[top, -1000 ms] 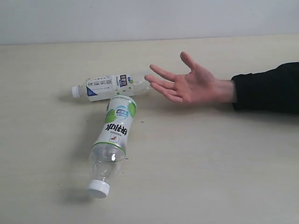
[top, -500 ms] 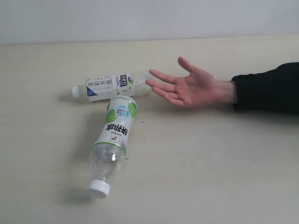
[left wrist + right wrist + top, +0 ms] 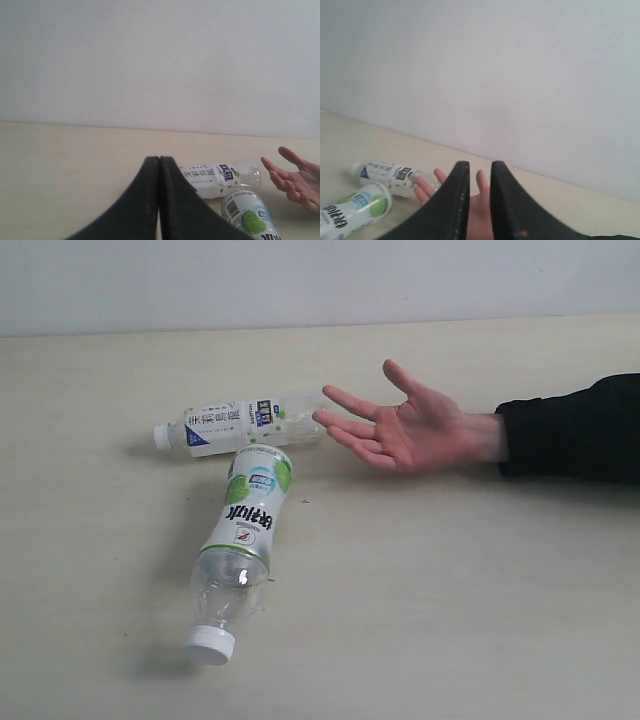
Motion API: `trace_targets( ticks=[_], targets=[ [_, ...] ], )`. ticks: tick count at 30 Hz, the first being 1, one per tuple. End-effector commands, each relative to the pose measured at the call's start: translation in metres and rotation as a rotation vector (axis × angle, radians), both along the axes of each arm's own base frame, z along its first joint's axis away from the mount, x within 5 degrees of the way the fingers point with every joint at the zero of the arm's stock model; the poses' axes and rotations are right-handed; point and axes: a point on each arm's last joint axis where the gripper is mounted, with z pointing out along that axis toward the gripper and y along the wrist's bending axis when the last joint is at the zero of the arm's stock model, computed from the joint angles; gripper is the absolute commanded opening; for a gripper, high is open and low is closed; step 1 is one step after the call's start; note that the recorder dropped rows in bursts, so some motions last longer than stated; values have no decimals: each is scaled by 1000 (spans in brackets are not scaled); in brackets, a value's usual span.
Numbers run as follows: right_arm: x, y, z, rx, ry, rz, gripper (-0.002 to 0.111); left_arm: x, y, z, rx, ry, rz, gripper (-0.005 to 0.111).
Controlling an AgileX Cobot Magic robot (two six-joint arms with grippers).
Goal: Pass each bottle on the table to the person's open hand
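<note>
Left of centre in the exterior view, two bottles lie on their sides on the worktop (image 3: 450, 600). The blue-label bottle (image 3: 240, 424) is higher in the frame, with its cap pointing left. The green-label bottle (image 3: 245, 530) lies below it, base just beside the first bottle and white cap toward the lower edge. Right of centre, the open hand (image 3: 410, 428) is palm up, fingertips near the blue-label bottle's base. The left tool (image 3: 159, 160) is pressed together and empty. The right tool (image 3: 480, 167) is slightly spread and grips nothing.
</note>
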Motion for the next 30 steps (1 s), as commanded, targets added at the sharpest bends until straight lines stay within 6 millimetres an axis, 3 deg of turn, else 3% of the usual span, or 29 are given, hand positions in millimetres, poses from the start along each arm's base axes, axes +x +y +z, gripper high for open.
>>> trace_targets(
  ticks=[1,7,11,30],
  targets=[
    [7,-4,-12,-1,-61,-74,17,0,0,-1,-2,-1,-5,1],
    [11,-9,-28,4,-38,-185,17,0,0,-1,-2,-1,-5,1],
    [11,-14,-29,44,-27,-257,17,0,0,-1,-2,-1,-5,1],
    [12,-15,-32,33,7,-289,17,0,0,-1,-2,-1,-5,1]
  ],
)
